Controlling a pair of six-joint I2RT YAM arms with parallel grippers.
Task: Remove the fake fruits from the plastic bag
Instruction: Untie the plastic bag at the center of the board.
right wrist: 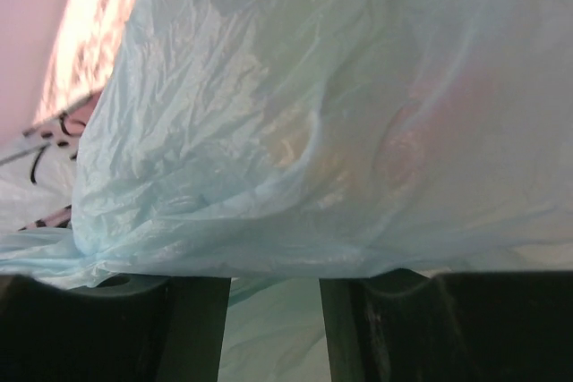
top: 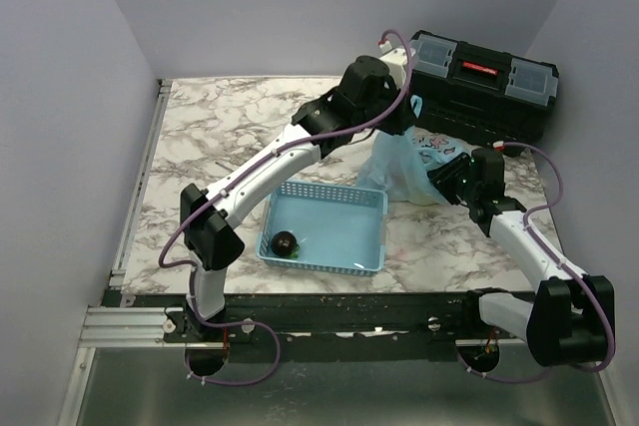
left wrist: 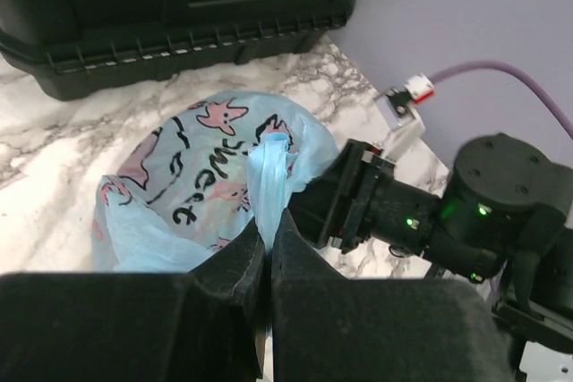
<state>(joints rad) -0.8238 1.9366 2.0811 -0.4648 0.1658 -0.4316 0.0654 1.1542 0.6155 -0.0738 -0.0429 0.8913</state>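
While the left end effector [left wrist: 269, 243] is clamping its fingers together on a twisted strip of the plastic bag [left wrist: 192, 176] and lifting it, the right end effector [right wrist: 273, 328] is pushing against the bag's side. Its fingers are standing apart, with film draping across the gap between them. The bag is sitting on the desk [top: 230, 137], between the blue basket [top: 374, 231] and the black toolbox [top: 484, 82]. Judging by this, the opening step is under way and only one of the fake fruits seems to be out, since the basket is holding only a dark plum [top: 285, 243]. The next move is probably calling for the right end effector to find the bag's mouth, or to close on a fruit while the left is keeping the film taut. The fruits themselves are hiding behind the crinkled plastic. A pinkish bulge [right wrist: 421, 140] is showing through in the right wrist view, but whether it is a fruit cannot be told. The mouth of the bag is not showing in any view.
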